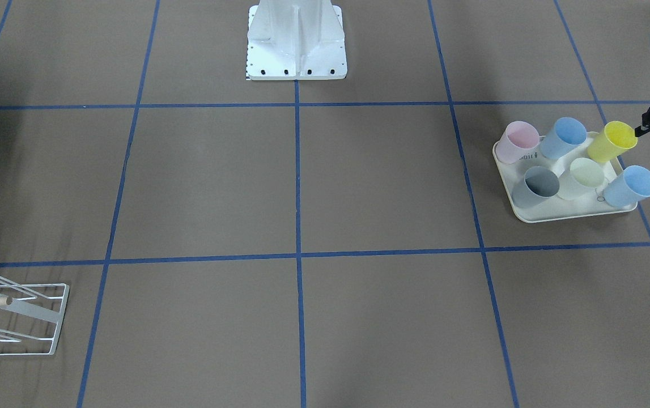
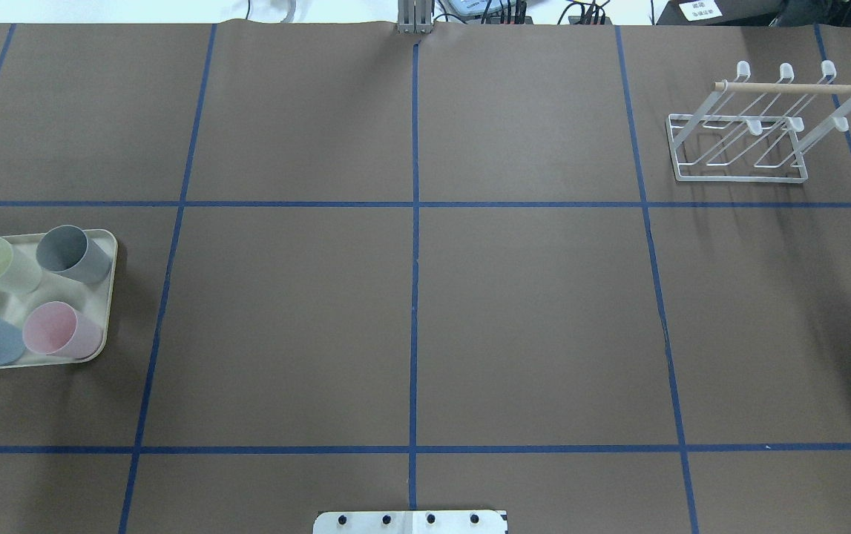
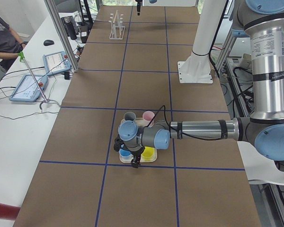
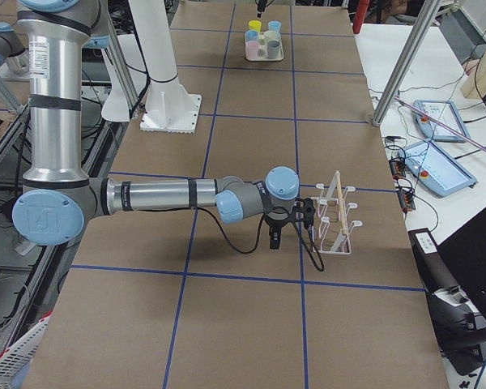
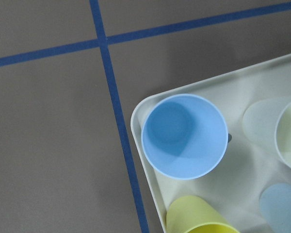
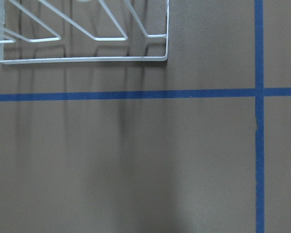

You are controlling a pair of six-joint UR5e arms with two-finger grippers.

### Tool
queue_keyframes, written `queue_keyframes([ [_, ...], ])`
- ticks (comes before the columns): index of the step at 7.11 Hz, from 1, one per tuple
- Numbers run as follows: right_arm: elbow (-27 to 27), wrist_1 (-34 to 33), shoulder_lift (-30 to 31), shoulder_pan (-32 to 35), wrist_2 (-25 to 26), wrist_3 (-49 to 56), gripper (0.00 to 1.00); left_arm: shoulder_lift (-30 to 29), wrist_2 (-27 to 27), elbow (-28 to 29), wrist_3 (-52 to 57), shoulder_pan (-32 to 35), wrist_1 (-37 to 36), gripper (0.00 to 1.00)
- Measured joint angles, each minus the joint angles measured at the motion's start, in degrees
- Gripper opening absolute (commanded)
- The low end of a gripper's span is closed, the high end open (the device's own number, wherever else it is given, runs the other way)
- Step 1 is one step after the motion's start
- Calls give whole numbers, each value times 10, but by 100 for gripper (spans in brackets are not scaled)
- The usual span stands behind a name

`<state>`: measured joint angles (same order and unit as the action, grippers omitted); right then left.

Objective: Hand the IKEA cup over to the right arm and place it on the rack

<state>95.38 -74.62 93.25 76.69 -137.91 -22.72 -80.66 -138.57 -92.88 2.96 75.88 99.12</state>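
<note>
the left gripper point(image 1: 645, 129) is hovering over the cream tray point(image 1: 563, 213), with the yellow ikea cup point(image 1: 614, 141) just below its tips; its fingers are spread wide. to grip well, it should be descending straight onto that rim, clear of the blue cup point(image 5: 183, 136) alongside. the right gripper point(image 4: 275, 237), equally open, is hanging just beside the rack point(image 4: 338, 215).

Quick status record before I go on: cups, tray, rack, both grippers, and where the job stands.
cups: six, open ends up: pink cup, blue cup, yellow cup, grey cup, pale green cup, second blue cup
tray: holds all six, at the robot's left
rack: at the robot's right, no cup on it
left gripper: over the tray, jaws open
right gripper: over bare table beside the rack, jaws open
progress: no cup lifted yet
</note>
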Motion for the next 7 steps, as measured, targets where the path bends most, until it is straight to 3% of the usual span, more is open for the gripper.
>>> queue_keyframes([
  [1,-1,1,0,-2,0,0,99,3,0,3,1,-12,3,87],
  [3,-3,1,0,-4,-1,0,99,4,-1,6,1,-23,5,53],
  [5,-4,1,0,-5,-2,0,99,4,-1,6,0,-36,5,24],
  [6,-4,1,0,-5,-3,0,99,4,-1,6,0,-40,5,0],
  [7,-4,1,0,-5,-4,1,99,3,-1,7,0,-42,5,0],
])
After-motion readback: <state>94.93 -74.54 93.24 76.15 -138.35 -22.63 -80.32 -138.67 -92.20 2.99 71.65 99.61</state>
